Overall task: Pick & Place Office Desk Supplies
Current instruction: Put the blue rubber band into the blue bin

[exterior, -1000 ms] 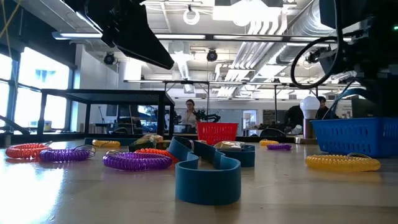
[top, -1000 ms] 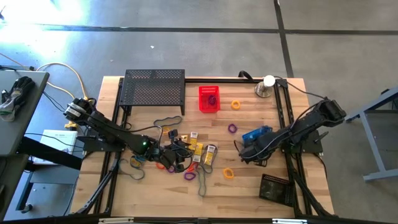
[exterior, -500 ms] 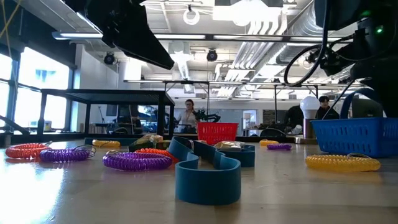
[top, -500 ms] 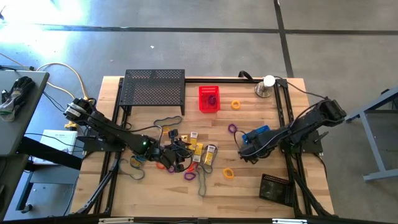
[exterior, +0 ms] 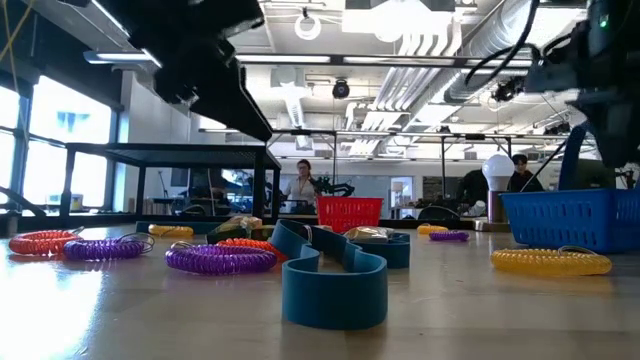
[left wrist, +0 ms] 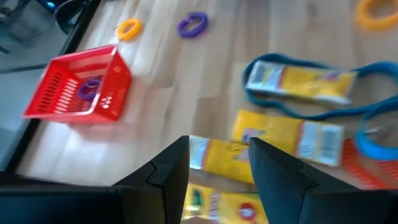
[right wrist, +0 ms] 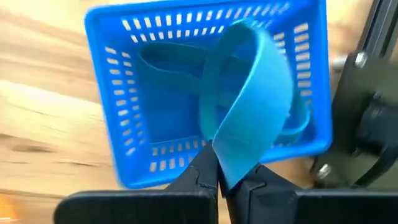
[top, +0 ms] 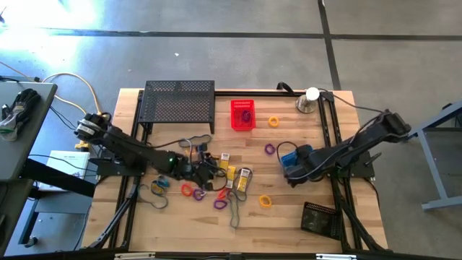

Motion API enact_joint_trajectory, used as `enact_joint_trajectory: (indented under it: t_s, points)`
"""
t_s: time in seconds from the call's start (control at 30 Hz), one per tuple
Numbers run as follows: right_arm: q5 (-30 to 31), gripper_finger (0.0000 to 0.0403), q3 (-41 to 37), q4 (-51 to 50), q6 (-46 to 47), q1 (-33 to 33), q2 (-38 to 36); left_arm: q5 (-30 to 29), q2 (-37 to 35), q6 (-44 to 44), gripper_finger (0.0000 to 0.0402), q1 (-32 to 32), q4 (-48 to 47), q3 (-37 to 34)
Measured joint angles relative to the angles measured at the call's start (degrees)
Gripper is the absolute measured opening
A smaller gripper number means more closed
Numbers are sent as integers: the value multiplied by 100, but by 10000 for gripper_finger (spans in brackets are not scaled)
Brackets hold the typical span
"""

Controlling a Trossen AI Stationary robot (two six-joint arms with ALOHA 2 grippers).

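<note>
My right gripper hangs over the blue basket, right of the table's middle, shut on a wide blue band loop. Another blue band lies inside the basket. My left gripper stands open above the pile of supplies left of centre; past its fingers lie several yellow-and-white boxes, one ringed by a blue band. Coiled loops, purple, orange and yellow, lie flat on the wood. My right gripper pinches the blue band at one end of the loop between its two fingers. The fingers come from above, pointing steeply down. The loop stands out beyond the fingertips, open and rounded, above the basket's inside; whether it touches the basket I cannot tell.
A black mesh shelf stands at the far left. A red basket with a purple loop sits at the far middle, a silver dome with a white ball far right, a black block near right. People stand in the room behind.
My right gripper has risen and rolled its wrist strongly, staying shut, and now hangs over the blue basket with the band. My left gripper has swung a little toward the table's far edge, baring an orange loop that it covered before.
</note>
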Motion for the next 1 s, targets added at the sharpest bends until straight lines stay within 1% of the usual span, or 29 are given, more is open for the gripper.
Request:
enact_joint_trajectory:
  t_s: [0.07,0.13,0.27,0.43,0.6,0.77,0.83,1.0]
  points:
    - [-44,3,2,30,455,10,-97,0,0,207,158,184,2,0]
    - [-19,3,2,53,706,5,-115,0,0,425,158,383,7,0]
    - [243,3,2,206,1327,5,-122,0,0,737,158,795,19,0]
    - [363,3,-126,835,1798,5,-101,-5,0,998,158,1228,13,0]
    - [325,3,-289,933,2354,5,-101,-7,0,1459,158,1558,-15,0]
    - [555,3,-625,1275,2757,95,-97,17,0,2064,158,1982,-40,-2]
    - [589,3,-740,1374,2781,95,-95,202,0,2237,158,2208,78,-2]
    - [566,11,-854,1308,2867,89,-95,1101,0,2568,158,2750,673,-2]
